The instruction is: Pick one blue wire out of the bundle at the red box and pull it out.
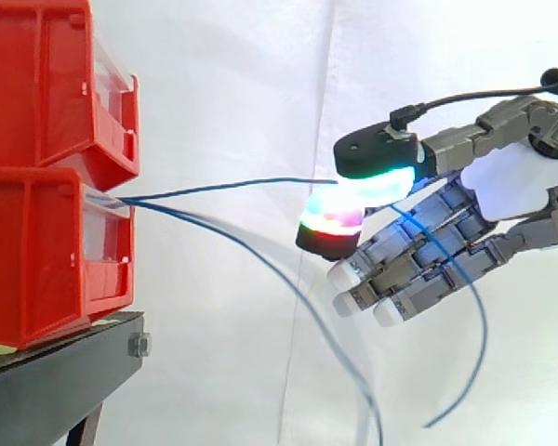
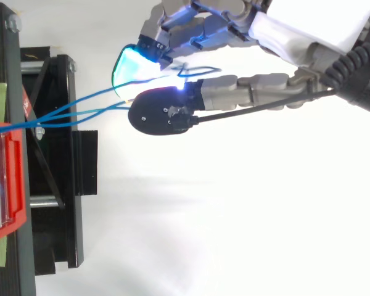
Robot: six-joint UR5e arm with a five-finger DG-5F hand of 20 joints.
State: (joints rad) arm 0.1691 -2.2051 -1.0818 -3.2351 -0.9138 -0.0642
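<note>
Pinching 1 blue wire (image 1: 232, 184) between thumb and fingertip | hand (image 1: 507, 177) right of red box (image 1: 37, 260)

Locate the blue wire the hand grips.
Side view: the blue wire runs from the lower red bin at left to the hand right of centre, pinched between its pads.
</note>
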